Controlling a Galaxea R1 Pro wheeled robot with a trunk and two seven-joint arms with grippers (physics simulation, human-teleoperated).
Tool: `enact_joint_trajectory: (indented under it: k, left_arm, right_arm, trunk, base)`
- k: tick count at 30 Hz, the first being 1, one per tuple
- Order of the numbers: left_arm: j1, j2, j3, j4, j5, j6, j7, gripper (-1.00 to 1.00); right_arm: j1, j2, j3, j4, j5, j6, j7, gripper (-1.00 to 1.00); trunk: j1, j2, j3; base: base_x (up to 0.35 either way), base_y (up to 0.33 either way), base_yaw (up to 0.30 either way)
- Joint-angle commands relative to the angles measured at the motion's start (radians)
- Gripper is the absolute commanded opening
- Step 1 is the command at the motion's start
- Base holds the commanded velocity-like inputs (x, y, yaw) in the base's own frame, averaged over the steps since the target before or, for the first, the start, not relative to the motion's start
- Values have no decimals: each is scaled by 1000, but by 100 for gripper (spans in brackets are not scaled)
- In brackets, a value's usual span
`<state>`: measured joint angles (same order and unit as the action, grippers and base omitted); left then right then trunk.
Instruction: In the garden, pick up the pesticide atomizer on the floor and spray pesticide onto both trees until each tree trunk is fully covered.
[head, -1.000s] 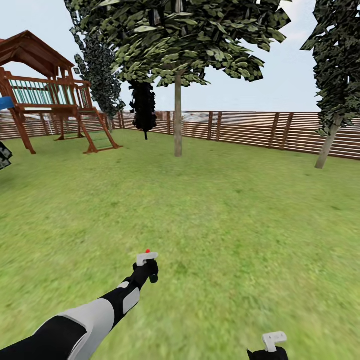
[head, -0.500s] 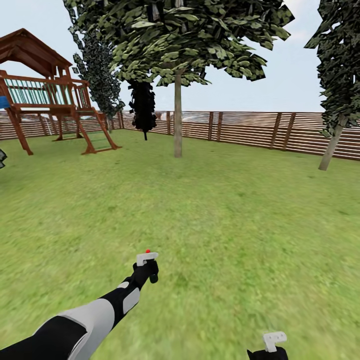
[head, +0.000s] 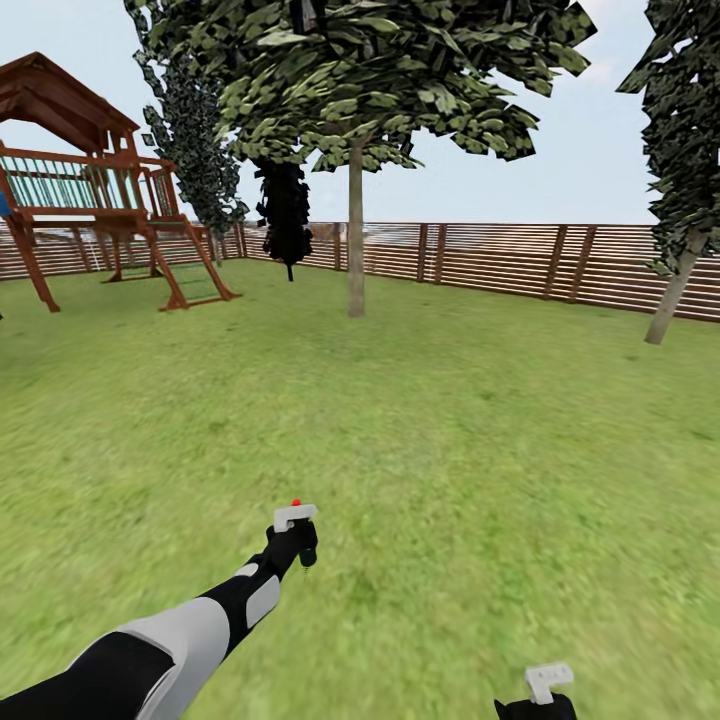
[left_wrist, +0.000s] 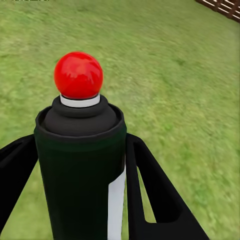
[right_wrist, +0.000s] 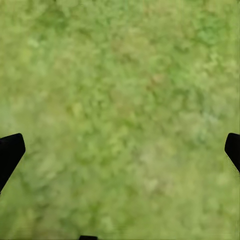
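The trees (head: 356, 120) stand well ahead across the garden lawn (head: 450, 420), one grey-brown tree trunk (head: 356, 235) before the slat fence (head: 500, 258), another (head: 672, 295) leaning at the right. The play tower (head: 90, 180) stands left. The pesticide atomizer (left_wrist: 80, 165) sits upright in the left pincer (left_wrist: 82, 195), pinched at both sides, likely carried ready for spraying. The right pincer (right_wrist: 120, 150) hangs spread over grass, empty.

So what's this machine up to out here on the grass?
The robot is out on a fenced lawn. Its left gripper holds a dark atomizer with a red button. Its right gripper is open over bare grass. A tree trunk stands ahead, another at the right; no white spray shows on either.
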<state>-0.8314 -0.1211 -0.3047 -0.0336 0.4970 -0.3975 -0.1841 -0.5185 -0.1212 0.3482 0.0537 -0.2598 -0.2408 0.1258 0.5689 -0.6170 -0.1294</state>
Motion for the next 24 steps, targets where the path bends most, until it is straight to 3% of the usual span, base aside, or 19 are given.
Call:
enact_joint_trajectory:
  k: [1,24]
  left_arm:
    - [0,0,0,0,0,0,0,-100]
    - [0,-12,1,0,0,0,0,-100]
  right_arm:
    - [0,0,0,0,0,0,0,100]
    - [2,0,0,0,0,0,0,100]
  trunk:
    - [0,0,0]
    - [0,0,0]
  base:
    - [350,0,0]
    - [350,0,0]
